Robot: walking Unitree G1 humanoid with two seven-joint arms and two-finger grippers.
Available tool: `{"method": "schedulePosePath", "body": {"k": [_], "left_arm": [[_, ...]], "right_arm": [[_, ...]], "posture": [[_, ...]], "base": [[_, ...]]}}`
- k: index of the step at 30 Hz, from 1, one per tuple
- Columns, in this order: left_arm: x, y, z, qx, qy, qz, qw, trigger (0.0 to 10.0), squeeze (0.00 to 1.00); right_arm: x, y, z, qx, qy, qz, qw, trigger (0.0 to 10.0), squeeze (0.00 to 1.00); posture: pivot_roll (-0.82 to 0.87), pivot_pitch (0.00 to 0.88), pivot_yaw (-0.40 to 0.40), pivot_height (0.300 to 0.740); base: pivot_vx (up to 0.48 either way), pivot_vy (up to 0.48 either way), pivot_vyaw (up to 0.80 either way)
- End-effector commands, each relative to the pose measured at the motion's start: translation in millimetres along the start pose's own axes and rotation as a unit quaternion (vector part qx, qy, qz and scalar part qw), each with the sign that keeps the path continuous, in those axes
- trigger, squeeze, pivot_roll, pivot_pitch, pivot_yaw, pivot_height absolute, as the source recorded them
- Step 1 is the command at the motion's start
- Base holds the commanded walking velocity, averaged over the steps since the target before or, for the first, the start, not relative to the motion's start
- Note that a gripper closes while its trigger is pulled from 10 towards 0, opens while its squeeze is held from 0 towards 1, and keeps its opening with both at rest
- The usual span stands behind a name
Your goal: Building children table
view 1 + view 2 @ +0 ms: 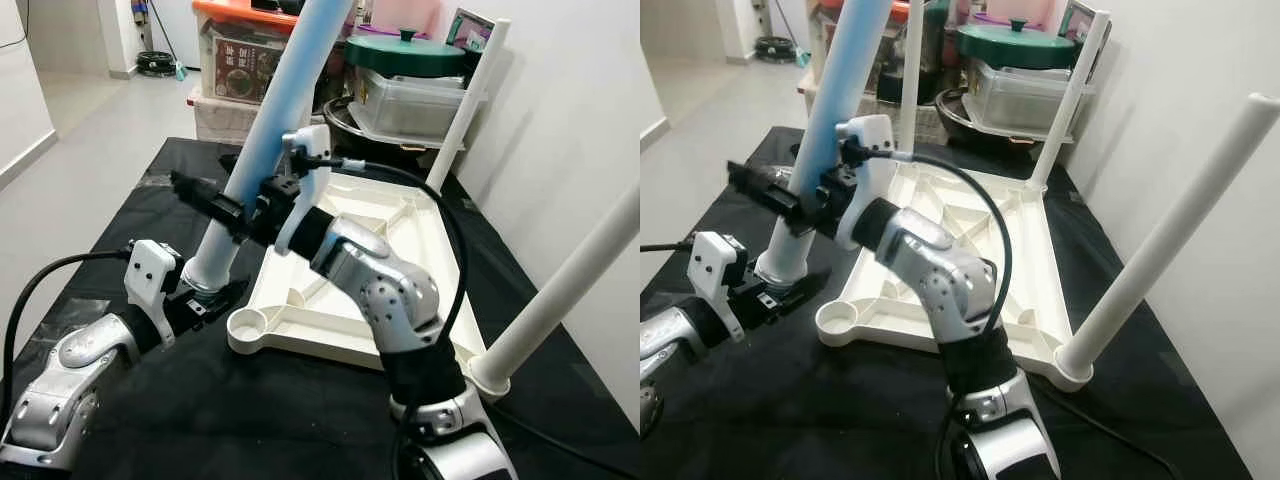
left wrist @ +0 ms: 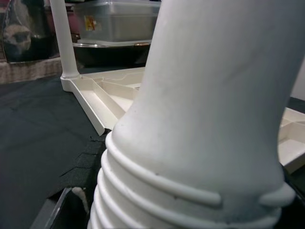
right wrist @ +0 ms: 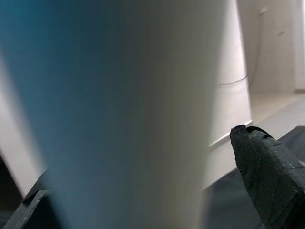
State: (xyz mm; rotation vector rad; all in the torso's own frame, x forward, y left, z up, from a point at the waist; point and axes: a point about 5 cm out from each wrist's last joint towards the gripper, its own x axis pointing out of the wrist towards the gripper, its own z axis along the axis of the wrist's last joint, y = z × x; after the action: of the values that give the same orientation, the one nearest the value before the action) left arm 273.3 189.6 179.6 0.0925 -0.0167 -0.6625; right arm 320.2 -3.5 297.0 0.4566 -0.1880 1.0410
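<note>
A white children's table top [image 1: 400, 225] lies upside down on the black cloth. White legs stand in its far right corner [image 1: 470, 110] and its near right corner [image 1: 570, 280]. The socket [image 1: 247, 323] at the near left corner is empty. A light blue leg [image 1: 285, 90] leans upright beside the top's left edge, with its white threaded end [image 2: 190, 157] held above the cloth just left of that socket. My left gripper [image 1: 208, 293] is shut on that threaded end. Higher up, my right gripper [image 1: 240, 208] is open around the shaft, one black fingertip [image 3: 267, 176] beside it.
Stacked storage boxes [image 1: 240, 60], a clear lidded container [image 1: 410, 100] and a pot with a green lid [image 1: 405, 52] crowd the back edge. My right arm's black cable [image 1: 445, 215] arcs over the table top. Bare floor [image 1: 90, 110] lies to the left.
</note>
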Motion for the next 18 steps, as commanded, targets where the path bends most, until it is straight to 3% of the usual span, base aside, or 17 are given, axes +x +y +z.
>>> {"method": "schedulePosePath", "body": {"k": [1, 4, 5, 10, 12, 18], "left_arm": [[4.0, -9.5, -2.3, 0.007, 0.004, -0.027, 1.0, 10.0, 0.0], [4.0, -10.0, -2.9, 0.008, 0.007, -0.029, 1.0, 10.0, 0.0], [4.0, -10.4, -3.5, 0.009, 0.009, -0.031, 0.999, 10.0, 0.0], [3.8, -11.0, -4.5, 0.014, 0.012, -0.032, 0.999, 10.0, 0.0], [2.7, -9.4, -5.4, 0.017, 0.015, -0.03, 0.999, 10.0, 0.0], [2.6, -7.9, -5.8, 0.018, 0.015, -0.028, 0.999, 10.0, 0.0]], "right_arm": [[7.4, 7.8, 3.1, 0.027, -0.023, 0.015, 0.999, 10.0, 0.0], [7.0, 9.2, 3.3, 0.03, -0.027, 0.022, 0.999, 10.0, 0.0], [6.0, 10.7, 1.6, 0.037, -0.03, 0.028, 0.998, 0.0, 0.0], [3.6, 14.6, -5.3, 0.053, -0.026, 0.041, 0.997, 0.0, 0.0], [0.9, 20.8, -9.9, 0.081, -0.018, 0.067, 0.994, 0.0, 0.0], [-2.4, 26.5, -12.2, 0.089, -0.013, 0.089, 0.992, 0.0, 0.0]], "posture": [[0.07, 0.0, -0.12, 0.74], [0.07, 0.0, -0.121, 0.74], [0.07, 0.0, -0.122, 0.74], [0.07, 0.0, -0.122, 0.74], [0.07, 0.0, -0.122, 0.74], [0.07, 0.0, -0.124, 0.74]], "base": [[0.0, 0.0, 0.0], [0.0, 0.0, 0.0], [0.0, 0.0, 0.0], [0.0, 0.0, 0.0], [0.0, 0.0, 0.0], [0.0, 0.0, 0.0]]}}
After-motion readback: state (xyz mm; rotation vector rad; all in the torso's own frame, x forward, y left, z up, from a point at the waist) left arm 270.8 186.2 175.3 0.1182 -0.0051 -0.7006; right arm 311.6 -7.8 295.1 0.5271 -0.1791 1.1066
